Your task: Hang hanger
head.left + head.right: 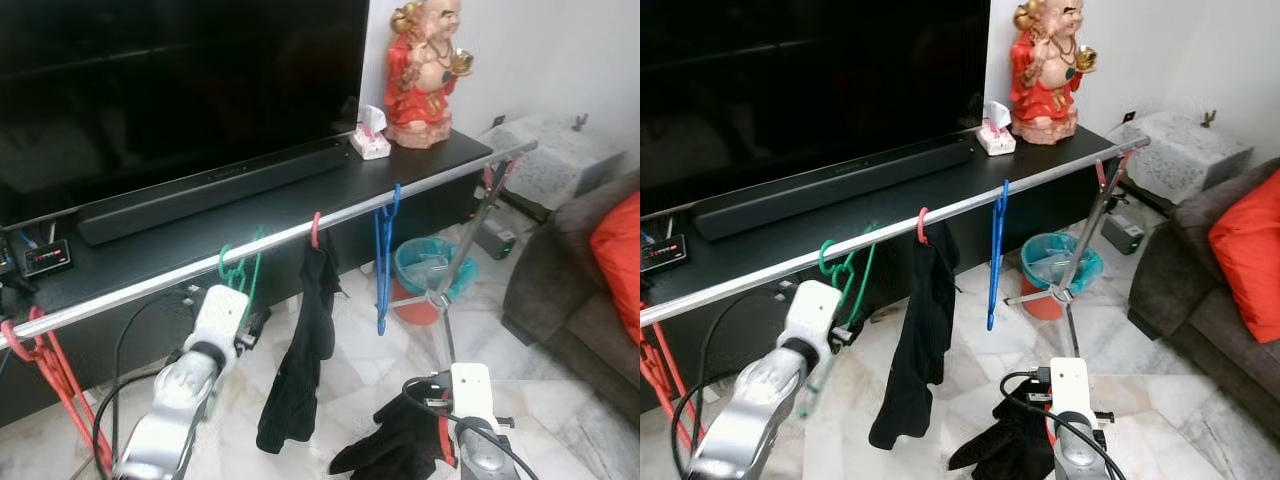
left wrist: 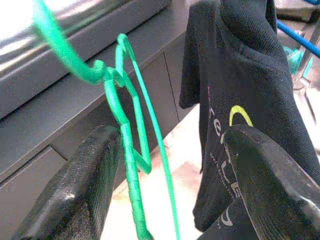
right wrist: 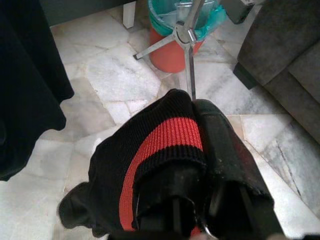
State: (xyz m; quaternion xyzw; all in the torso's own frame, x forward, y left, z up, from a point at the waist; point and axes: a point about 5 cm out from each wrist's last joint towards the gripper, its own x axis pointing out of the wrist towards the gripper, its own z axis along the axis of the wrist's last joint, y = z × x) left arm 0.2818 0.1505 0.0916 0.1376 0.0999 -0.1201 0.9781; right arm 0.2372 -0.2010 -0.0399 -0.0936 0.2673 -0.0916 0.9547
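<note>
**Green hanger on rail, left pincer spread around it**

I'm seeing the green hanger (image 2: 131,165) hooking over the silver rail (image 1: 300,232), hanging just left of the black shirt (image 1: 300,360).

I'm reading the left pincer (image 2: 172,185) as apart: in the left wrist view one finger (image 2: 75,190) is sitting against the hanger's green wire, the other finger is well off to the far side, in front of the shirt. From the head views the left arm is reaching up just below the rail, white wrist housing right beside the hanger.

The right pincer (image 3: 200,165) is sitting low near the floor, clamping a black garment with red stripe (image 3: 155,150); the fabric is draping over the left finger only.

Also hanging on the rail: a red hook carrying the black shirt, a blue hanger (image 1: 384,255) further right, and red hangers (image 1: 45,370) at the far left end.

Behind the rail I'm seeing the black TV surface (image 1: 420,165) carrying a soundbar (image 1: 210,190), a tissue box (image 1: 370,135) and a red figurine (image 1: 425,70). A teal-lined bin (image 1: 425,280) is standing on the marble floor by the rail's stand; a grey sofa with an orange cushion (image 1: 620,255) is sitting at right.
</note>
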